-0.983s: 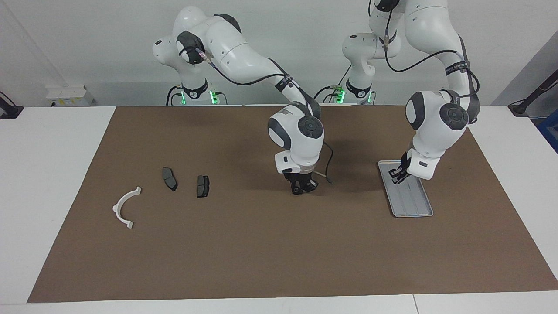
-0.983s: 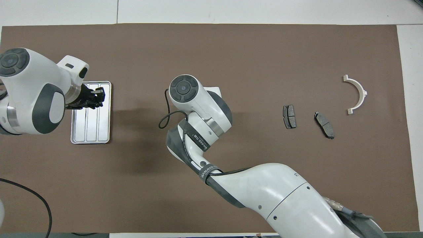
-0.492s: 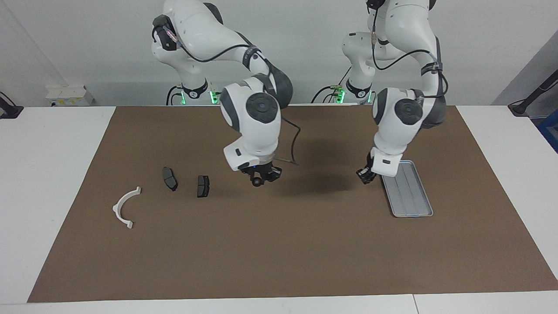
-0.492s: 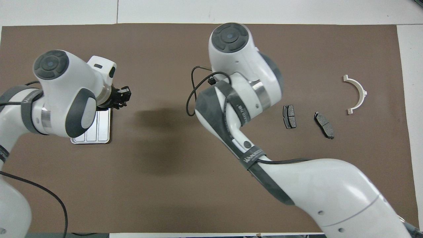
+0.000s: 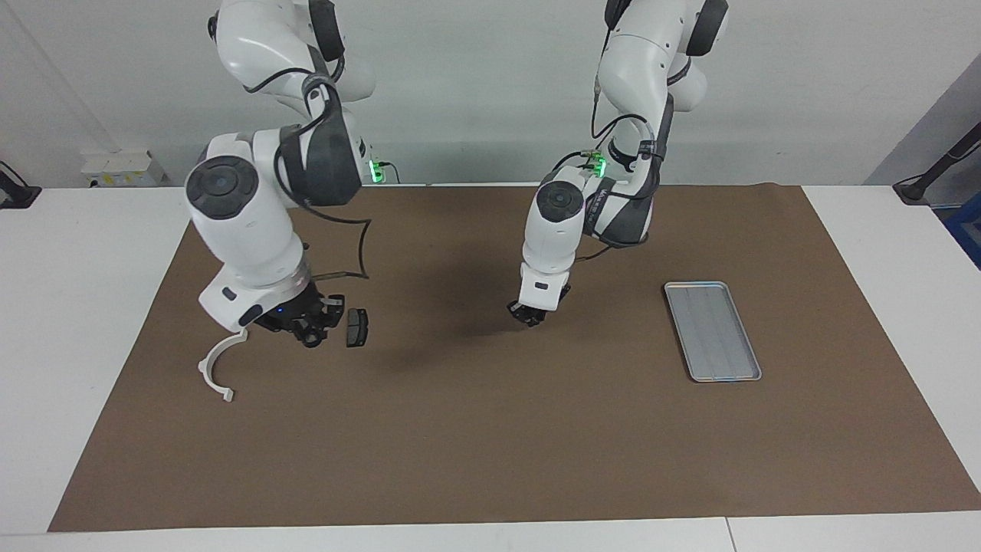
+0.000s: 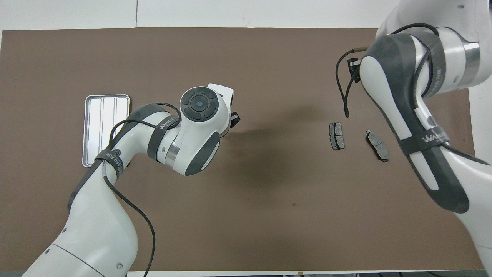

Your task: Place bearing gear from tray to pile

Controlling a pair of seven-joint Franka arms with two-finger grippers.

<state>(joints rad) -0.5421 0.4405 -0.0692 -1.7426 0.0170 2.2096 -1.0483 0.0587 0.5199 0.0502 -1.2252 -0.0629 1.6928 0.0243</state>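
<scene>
The silver ribbed tray (image 5: 713, 330) lies bare toward the left arm's end of the mat; it also shows in the overhead view (image 6: 105, 127). No bearing gear shows on it or anywhere else. The pile lies toward the right arm's end: a white half-ring bracket (image 5: 218, 360) and two dark brake pads (image 6: 336, 135) (image 6: 377, 145). My left gripper (image 5: 529, 314) hangs low over the middle of the mat, between tray and pile. My right gripper (image 5: 306, 328) hangs high over the pile, beside one brake pad (image 5: 356, 327) and hiding the other in the facing view.
A brown mat (image 5: 490, 445) covers most of the white table (image 5: 77, 307). The right arm hides the bracket in the overhead view. A small white box (image 5: 123, 167) stands at the table's edge by the wall.
My left gripper has left the tray and moved over the mat's middle. My right gripper has swung from the middle to the pile. The tray now shows bare.
</scene>
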